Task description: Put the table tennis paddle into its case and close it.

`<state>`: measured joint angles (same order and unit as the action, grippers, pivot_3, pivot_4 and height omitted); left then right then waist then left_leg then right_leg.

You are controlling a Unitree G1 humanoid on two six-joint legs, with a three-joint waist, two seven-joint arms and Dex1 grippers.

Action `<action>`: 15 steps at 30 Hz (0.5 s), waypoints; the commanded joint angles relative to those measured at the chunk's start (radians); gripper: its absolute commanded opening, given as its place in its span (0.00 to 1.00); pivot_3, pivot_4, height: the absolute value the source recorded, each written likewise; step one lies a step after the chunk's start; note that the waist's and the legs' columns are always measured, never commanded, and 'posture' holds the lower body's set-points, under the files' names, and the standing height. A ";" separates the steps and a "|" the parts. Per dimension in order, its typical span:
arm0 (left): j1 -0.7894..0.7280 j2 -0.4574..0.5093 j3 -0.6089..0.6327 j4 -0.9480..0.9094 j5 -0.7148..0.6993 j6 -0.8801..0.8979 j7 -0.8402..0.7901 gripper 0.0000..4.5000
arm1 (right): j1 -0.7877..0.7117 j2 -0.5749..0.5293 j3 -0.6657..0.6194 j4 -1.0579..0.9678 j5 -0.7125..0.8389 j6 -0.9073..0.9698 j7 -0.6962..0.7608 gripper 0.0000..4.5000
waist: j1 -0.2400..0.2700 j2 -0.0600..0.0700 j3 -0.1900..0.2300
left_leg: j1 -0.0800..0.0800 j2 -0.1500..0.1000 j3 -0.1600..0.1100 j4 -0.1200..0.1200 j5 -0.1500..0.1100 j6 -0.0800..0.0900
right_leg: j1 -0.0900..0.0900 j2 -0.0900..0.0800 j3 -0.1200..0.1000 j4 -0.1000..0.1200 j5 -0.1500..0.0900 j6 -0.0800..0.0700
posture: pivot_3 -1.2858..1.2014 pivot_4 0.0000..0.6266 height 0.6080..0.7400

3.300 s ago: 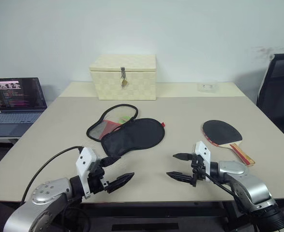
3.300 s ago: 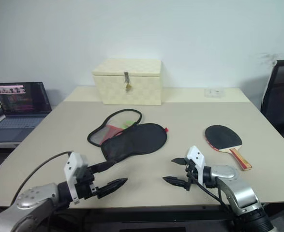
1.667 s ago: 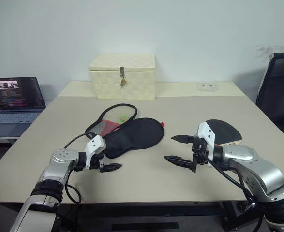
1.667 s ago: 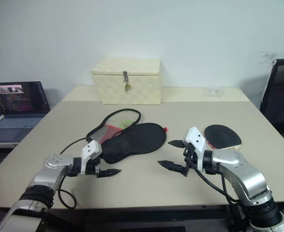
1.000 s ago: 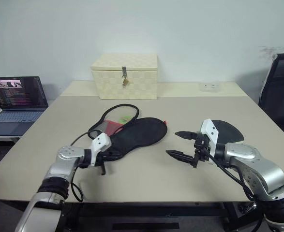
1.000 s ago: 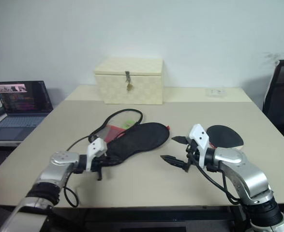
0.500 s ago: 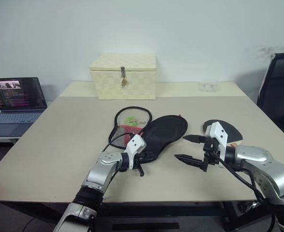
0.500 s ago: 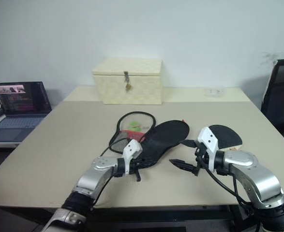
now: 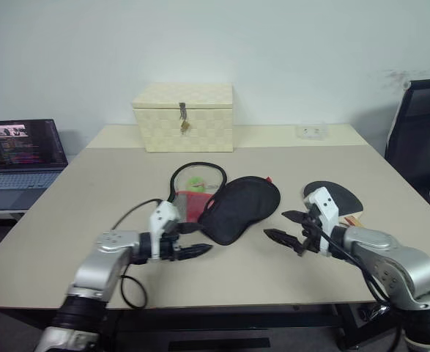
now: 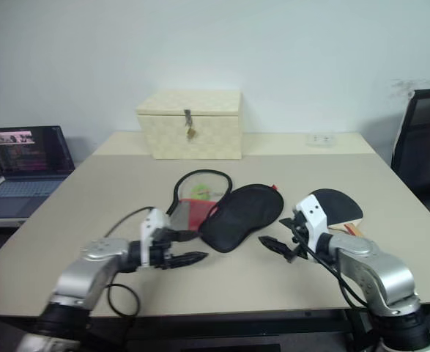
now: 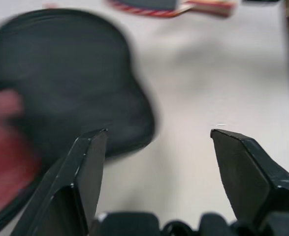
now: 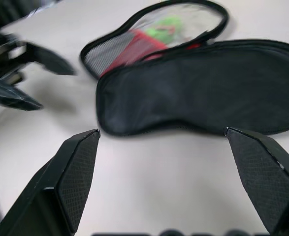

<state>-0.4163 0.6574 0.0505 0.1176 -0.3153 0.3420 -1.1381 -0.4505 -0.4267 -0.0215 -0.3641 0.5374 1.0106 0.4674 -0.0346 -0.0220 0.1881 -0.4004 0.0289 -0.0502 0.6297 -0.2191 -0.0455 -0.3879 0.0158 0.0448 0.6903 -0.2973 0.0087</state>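
Paddle [image 9: 334,196] half hidden behind right tool [image 9: 285,226], case [image 9: 233,207] unzipped, both tools spread, empty, left tool [image 9: 193,239]

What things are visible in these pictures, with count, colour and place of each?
case: one, black fabric, unzipped and spread open, mesh and red half beside the black half, centre of the table.
paddle: one, black blade with red edge, wooden handle, on the table right of the case, partly behind the right arm.
box: one, cream checkered, with a latch, at the far side of the table.
laptop: one, dark, screen lit, on a lower surface left of the table.
chair: one, black, at the right edge.
table: one, beige.
left end effector: one, black fingers, open, close to the case's near end.
right end effector: one, black fingers, open, between case and paddle.
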 commanded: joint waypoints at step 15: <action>0.072 0.108 0.095 -0.123 -0.118 0.064 -0.011 0.81 | -0.118 0.364 0.042 0.217 -0.058 0.137 -0.284 1.00 | -0.002 0.000 0.000 | -0.001 0.000 0.000 -0.001 0.000 0.000 | -0.001 -0.001 0.000 -0.001 0.000 -0.001 | 0.52 0.24 1.00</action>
<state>-0.3395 0.7473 0.1241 0.0313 -0.4156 0.4075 -1.1483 -0.5404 -0.0756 0.0051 -0.1482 0.4888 1.1814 0.1808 -0.0364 -0.0218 0.1882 -0.4016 0.0293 -0.0502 0.6288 -0.2192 -0.0453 -0.3892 0.0145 0.0448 0.6896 -0.2969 0.0075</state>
